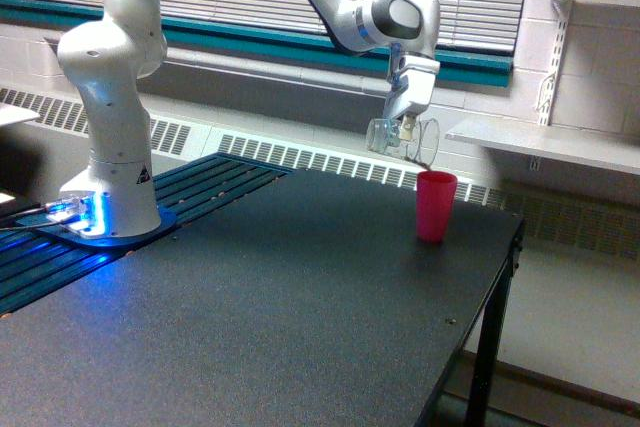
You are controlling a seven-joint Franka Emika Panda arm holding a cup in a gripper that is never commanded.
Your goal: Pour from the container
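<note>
The container is a small clear plastic cup, tipped on its side with its wide rim toward the exterior view's right. My gripper is shut on it, holding it just above and left of the pink cup. No brown trail hangs from the container's lower rim toward the pink cup's mouth. The pink cup stands upright on the black table near its far right corner.
The arm's white base stands at the table's left on a blue-lit plate. Dark slats lie beside it. A white shelf sits on the wall to the right. The table's right edge drops off just past the pink cup.
</note>
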